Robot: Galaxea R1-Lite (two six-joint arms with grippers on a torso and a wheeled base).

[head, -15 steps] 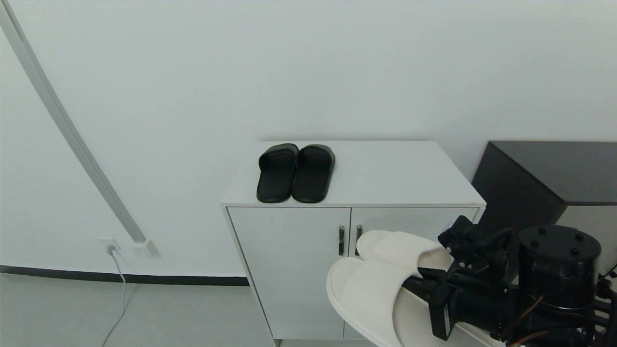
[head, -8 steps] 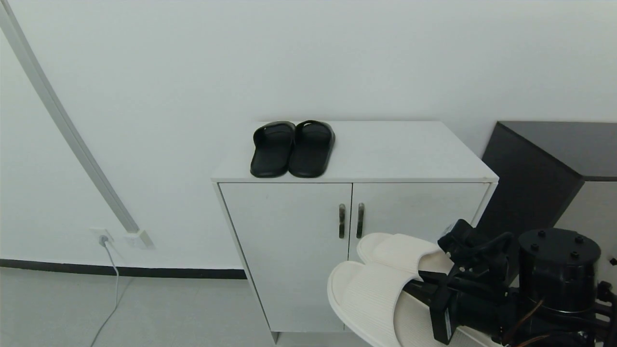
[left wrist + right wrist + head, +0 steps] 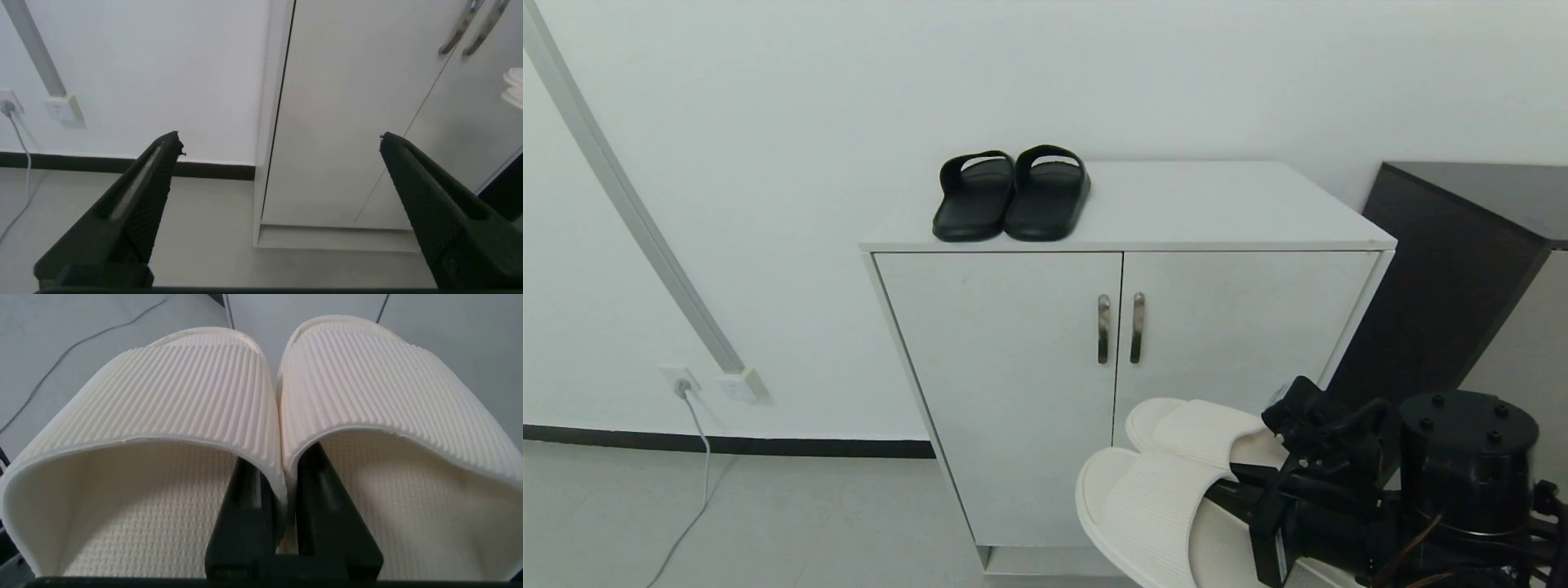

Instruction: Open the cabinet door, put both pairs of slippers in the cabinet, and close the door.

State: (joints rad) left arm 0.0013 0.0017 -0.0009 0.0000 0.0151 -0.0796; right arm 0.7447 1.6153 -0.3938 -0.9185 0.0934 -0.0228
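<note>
Gripping the white slippers (image 3: 1156, 494) in our right jaws at the cabinet's (image 3: 1005, 392) five o'clock, our left jaws gape wide.

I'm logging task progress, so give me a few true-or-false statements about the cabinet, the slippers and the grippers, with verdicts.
1. Both cabinet doors are shut. True.
2. The black slippers lie on the floor. False: they sit on the cabinet top.
3. The right gripper is shut on the white slippers. True.
4. The left gripper grips a door handle. False: it is open, holds nothing and is apart from the handles.
</note>
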